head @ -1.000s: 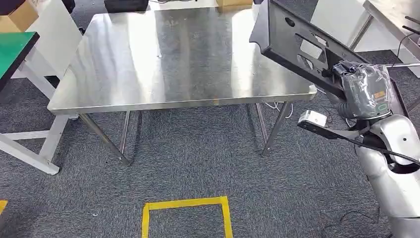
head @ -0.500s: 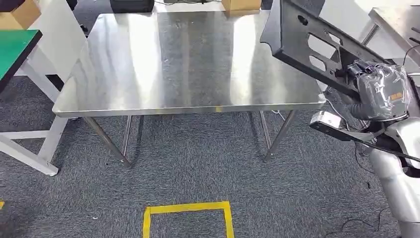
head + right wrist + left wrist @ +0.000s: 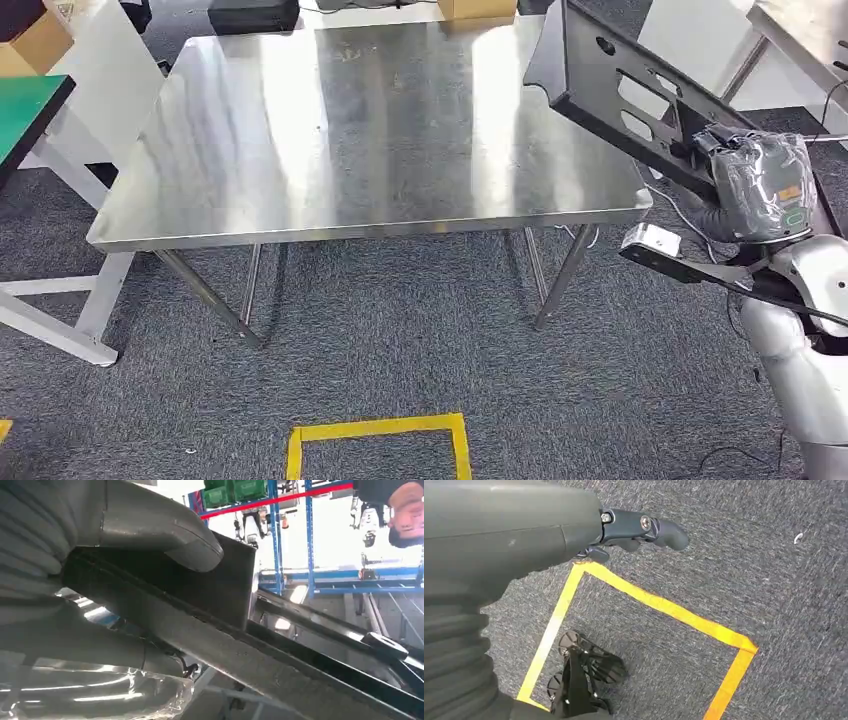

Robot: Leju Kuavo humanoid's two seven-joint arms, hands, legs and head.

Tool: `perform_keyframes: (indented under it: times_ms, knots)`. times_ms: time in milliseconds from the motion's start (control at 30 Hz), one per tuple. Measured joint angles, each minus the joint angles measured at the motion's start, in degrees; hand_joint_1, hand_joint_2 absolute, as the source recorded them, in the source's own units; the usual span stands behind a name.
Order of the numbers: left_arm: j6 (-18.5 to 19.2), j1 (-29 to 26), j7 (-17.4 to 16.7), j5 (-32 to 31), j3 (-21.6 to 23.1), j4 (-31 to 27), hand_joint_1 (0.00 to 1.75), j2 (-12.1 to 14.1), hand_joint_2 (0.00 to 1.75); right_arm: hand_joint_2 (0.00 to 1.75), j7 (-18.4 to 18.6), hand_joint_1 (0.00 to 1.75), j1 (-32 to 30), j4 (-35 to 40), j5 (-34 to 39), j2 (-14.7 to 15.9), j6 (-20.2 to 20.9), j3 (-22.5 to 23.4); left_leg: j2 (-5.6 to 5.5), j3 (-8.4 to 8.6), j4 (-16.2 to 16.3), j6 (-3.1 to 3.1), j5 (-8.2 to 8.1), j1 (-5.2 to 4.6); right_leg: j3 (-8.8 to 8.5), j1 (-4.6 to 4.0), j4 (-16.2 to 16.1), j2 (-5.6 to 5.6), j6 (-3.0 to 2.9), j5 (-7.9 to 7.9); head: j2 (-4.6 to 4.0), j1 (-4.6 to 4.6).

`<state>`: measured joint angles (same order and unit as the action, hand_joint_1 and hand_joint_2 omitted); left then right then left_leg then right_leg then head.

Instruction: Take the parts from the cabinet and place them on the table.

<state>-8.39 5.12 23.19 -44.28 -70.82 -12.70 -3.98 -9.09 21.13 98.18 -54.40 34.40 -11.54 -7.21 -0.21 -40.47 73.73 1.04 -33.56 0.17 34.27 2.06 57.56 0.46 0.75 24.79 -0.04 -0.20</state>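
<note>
Head view. Steel table: bare reflective top on slanted metal legs, standing on grey carpet. Black panel: a long flat plastic part with cut-out slots and a round hole, carried tilted in the air, its upper end over the table's right rear corner, its lower end off the table's right edge. Right hand: wrapped in clear film, closed around the panel's lower end, beside the table's right edge. Yellow tape square: on the carpet in front of the table. Green-topped bench: to the left of the table. Cardboard box: far left corner.

Left wrist view. Left hand: hanging over the carpet, dark fingers curled loosely and holding nothing. Yellow tape square: on the carpet below the hand.

Right wrist view. Black panel: close up, clamped between the thick grey thumb on one face and the film-wrapped hand on the other. Blue shelving: in the background with green bins.
</note>
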Motion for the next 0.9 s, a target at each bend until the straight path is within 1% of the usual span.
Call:
perform_keyframes:
  times_ms: [33, 67, 100, 133, 167, 200, 233, 267, 300, 333, 367, 400, 433, 467, 500, 533, 567, 600, 633, 667, 700, 733, 767, 800, 833, 867, 900]
  knots:
    - [0.0, 0.0, 0.0, 0.0, 0.0, 0.0, 0.00, -0.1, 1.75, 1.75, 0.0, 1.75, -0.3, 0.0, 0.0, 0.0, 0.0, 0.0, 0.02, -2.25, 3.2, 0.03, -0.39, 0.05, -0.16, -0.17, 0.0, 0.02, -0.22, 0.17, 0.00, -0.02]
    - [0.0, 0.0, 0.0, -0.1, 0.0, 0.0, 0.00, -0.1, 1.75, 1.75, 0.0, 1.75, -0.6, 0.0, 0.0, 0.0, 0.0, 0.0, 0.01, -3.06, 3.3, 0.24, 0.63, 0.05, -0.42, -0.35, 0.0, 0.07, -0.36, 0.34, 0.00, 0.00]
    - [0.0, 0.0, 0.0, -0.1, 0.0, 0.0, 0.00, -0.1, 1.75, 1.75, 0.0, 1.75, -0.7, 0.0, 0.0, 0.0, 0.0, 0.0, -0.01, -2.66, 1.1, 0.66, 2.84, -0.05, -0.79, -0.61, 0.0, 0.16, -0.40, 0.58, 0.00, -0.02]
    - [0.0, 0.0, 0.0, -0.1, 0.0, 0.0, 0.00, 0.0, 1.75, 1.75, 0.0, 1.75, -0.7, 0.0, 0.0, 0.0, 0.0, 0.0, -0.06, -0.99, -3.1, 1.45, 6.10, -0.25, -1.25, -0.88, -0.1, 0.19, -0.50, 0.82, 0.00, 0.00]
    - [-0.1, 0.0, -0.1, -0.1, 0.0, 0.0, 0.00, 0.0, 1.75, 1.75, 0.0, 1.75, -0.6, 0.0, 0.0, 0.0, -0.1, 0.1, -0.07, 1.26, -8.3, 2.56, 9.21, -0.67, -1.72, -1.18, -0.1, 0.23, -0.54, 1.01, 0.00, -0.02]
    - [-0.2, 0.0, -0.1, -0.1, 0.0, 0.0, 0.00, 0.2, 1.75, 1.75, 0.0, 1.75, -0.6, 0.0, 0.0, -0.1, -0.1, 0.3, -0.20, 3.28, -13.1, 4.35, 11.46, -1.49, -1.95, -0.61, -0.4, 0.28, -0.63, 1.21, 0.00, 0.06]
    - [-0.3, 0.0, -0.2, -0.1, 0.0, 0.0, 0.00, 0.4, 1.75, 1.75, 0.0, 1.75, -0.3, 0.0, 0.0, -0.1, -0.1, 0.2, 0.19, 4.09, -14.4, 5.21, 10.66, -1.81, -2.08, -1.85, -0.3, 0.39, -0.27, 1.46, 0.00, 0.33]
    - [-0.4, 0.1, -0.1, 0.0, 0.0, -0.1, 0.00, 0.5, 1.75, 1.75, 0.0, 1.75, -0.3, -0.1, -0.1, -0.2, -0.1, 0.3, 0.48, 4.05, -14.7, 5.00, 10.30, -1.94, -2.02, -1.12, -0.4, 0.41, -0.18, 1.52, 0.00, 0.22]
    - [-0.5, 0.0, -0.2, 0.0, 0.0, -0.1, 0.00, 0.5, 1.75, 1.75, 0.0, 1.75, -0.3, -0.2, -0.2, -0.3, -0.1, 0.3, 0.42, 4.07, -14.8, 5.14, 10.21, -2.09, -2.08, -1.17, -0.6, 0.36, 0.01, 1.59, 0.00, 0.22]
    - [-0.5, 0.1, -0.1, 0.0, 0.0, -0.1, 0.00, 0.5, 1.75, 1.75, -0.1, 1.75, -0.4, -0.2, -0.2, -0.3, -0.1, 0.2, 0.41, 4.25, -15.1, 5.26, 10.18, -2.27, -2.16, -1.00, -0.8, 0.34, 0.12, 1.57, 0.00, 0.17]
    - [-0.5, 0.1, -0.2, 0.0, 0.0, -0.1, 0.00, 0.6, 1.75, 1.75, -0.2, 1.75, -0.4, -0.1, -0.1, 0.0, -0.2, 0.4, 0.40, 6.13, -17.6, 5.69, 10.97, -1.75, -2.24, -1.89, -1.3, 0.29, 0.39, 1.66, 0.00, 0.11]
    - [-0.5, 0.0, -0.1, 0.0, 0.0, -0.1, 0.00, 0.4, 1.75, 1.75, -0.2, 1.75, -0.7, -0.2, -0.1, 0.1, -0.3, 0.6, 0.35, 7.28, -19.2, 5.13, 11.66, -1.68, -1.93, -1.48, 0.2, -0.09, 0.33, 2.04, 0.00, 0.37]
    - [-0.5, 0.1, -0.2, 0.0, 0.0, -0.1, 0.00, 0.3, 1.75, 1.75, -0.2, 1.75, -0.5, -0.2, 0.0, 0.3, -0.4, 0.8, 0.37, 7.83, -19.8, 5.40, 11.81, -1.53, -0.50, -1.52, 3.0, -0.08, 0.06, 3.30, 0.00, 0.37]
    - [-0.5, 0.1, -0.2, -0.1, 0.0, -0.1, 0.00, 0.3, 1.75, 1.75, -0.2, 1.75, -0.4, -0.2, 0.0, 0.4, -0.6, 1.0, 0.35, 7.89, -19.9, 5.44, 11.89, -1.46, 1.38, -1.36, 6.4, -0.08, -0.03, 4.50, 0.00, 0.37]
    - [-0.5, 0.1, -0.2, -0.1, 0.0, 0.0, 0.00, 0.3, 1.75, 1.75, -0.2, 1.75, -0.8, -0.2, 0.0, 0.4, -0.7, 1.1, 0.32, 8.01, -19.8, 5.28, 11.61, -1.42, 4.81, -1.22, 12.2, -0.07, 0.03, 6.38, 0.00, 0.44]
    - [-0.5, 0.1, -0.2, -0.1, 0.0, 0.0, 0.00, 0.1, 1.75, 1.75, -0.2, 1.75, -1.3, -0.2, 0.0, 0.5, -0.7, 1.1, 0.23, 8.06, -19.8, 5.16, 11.40, -1.42, 7.32, -0.85, 15.8, -0.08, 0.40, 7.19, 0.00, 0.37]
    - [-0.5, 0.1, -0.2, -0.1, 0.0, 0.0, 0.00, 0.0, 1.75, 1.75, -0.2, 1.75, -1.8, -0.2, 0.0, 0.5, -0.7, 1.1, 0.19, 8.14, -19.7, 4.91, 11.18, -1.38, 8.49, -0.56, 16.6, -0.11, 0.96, 6.73, 0.00, 0.39]
    - [-0.5, 0.0, -0.2, -0.1, 0.0, 0.0, 0.00, -0.1, 1.75, 1.75, -0.2, 1.75, -2.1, -0.2, 0.0, 0.5, -0.8, 1.1, 0.10, 8.27, -19.5, 4.57, 10.84, -1.23, 7.98, -0.14, 14.4, -0.18, 1.87, 5.12, 0.00, 0.39]
    - [-0.5, 0.0, -0.2, -0.1, 0.0, 0.0, 0.00, -0.2, 1.75, 1.75, -0.2, 1.75, -2.1, -0.2, 0.0, 0.5, -0.8, 1.2, 0.07, 8.35, -19.1, 4.06, 10.42, -1.00, 6.33, 0.31, 10.2, -0.30, 2.88, 2.88, 0.00, 0.37]
    - [-0.5, 0.0, -0.2, -0.2, 0.0, 0.0, 0.00, -0.3, 1.75, 1.75, -0.2, 1.75, -2.1, -0.2, 0.0, 0.6, -0.8, 1.4, 0.05, 8.33, -18.2, 3.40, 9.69, -0.67, 3.79, 0.78, 4.6, -0.59, 3.95, 0.39, 0.00, 0.39]
    - [-0.5, 0.0, -0.2, -0.2, 0.0, 0.0, 0.00, -0.3, 1.75, 1.75, -0.2, 1.75, -2.2, -0.2, 0.0, 0.7, -0.8, 1.5, 0.03, 8.03, -16.9, 2.71, 8.82, -0.65, 1.75, 1.26, 0.4, -0.99, 4.67, -1.08, 0.00, 0.52]
    - [-0.5, 0.0, -0.3, -0.2, 0.0, -0.1, 0.00, 0.1, 1.75, 1.75, -0.2, 1.75, -2.1, -0.2, 0.0, 0.7, -0.9, 1.5, 0.01, 7.41, -15.5, 2.14, 7.56, -1.06, 1.11, 0.69, 0.4, -1.08, 4.05, -0.75, 0.00, 0.81]
    - [-0.5, 0.1, -0.3, -0.3, 0.0, 0.0, 0.00, 0.0, 1.75, 1.75, -0.2, 1.75, -2.7, -0.2, 0.0, 0.9, -1.0, 1.7, 0.01, 7.45, -15.2, 1.93, 7.05, -0.79, 1.14, 0.68, 0.6, -0.64, 2.41, -0.57, 0.00, 0.44]
    - [-0.5, 0.0, -0.3, -0.3, 0.0, 0.0, 0.00, -0.1, 1.75, 1.75, -0.2, 1.75, -3.1, -0.2, 0.0, 1.0, -1.0, 1.8, 0.04, 7.60, -15.3, 1.94, 7.00, -0.87, 1.10, 0.35, 0.6, -0.63, 1.95, -0.34, 0.00, 0.35]
    - [-0.5, 0.0, -0.3, -0.3, 0.0, 0.0, 0.00, -0.1, 1.75, 1.75, -0.2, 1.75, -3.3, -0.2, 0.0, 1.0, -1.0, 2.0, 0.06, 7.60, -15.2, 1.95, 6.86, -0.64, 1.16, 0.31, 0.7, -0.55, 1.53, -0.29, 0.00, 0.35]
    - [-0.5, 0.0, -0.3, -0.3, 0.0, 0.0, 0.00, 0.0, 1.75, 1.75, -0.2, 1.75, -3.4, -0.2, 0.0, 1.0, -1.0, 2.1, 0.12, 7.55, -14.8, 1.64, 6.58, -0.26, 0.98, 0.99, 0.7, -0.37, 1.14, -0.21, 0.00, 0.35]
    - [-0.5, 0.0, -0.3, -0.3, 0.0, 0.0, 0.00, 0.0, 1.75, 1.75, -0.2, 1.75, -3.4, -0.1, 0.0, 1.1, -1.0, 2.3, 0.11, 7.48, -13.9, 1.25, 5.89, -0.13, 0.76, 0.68, 0.6, -0.21, 0.89, -0.10, 0.00, 0.31]
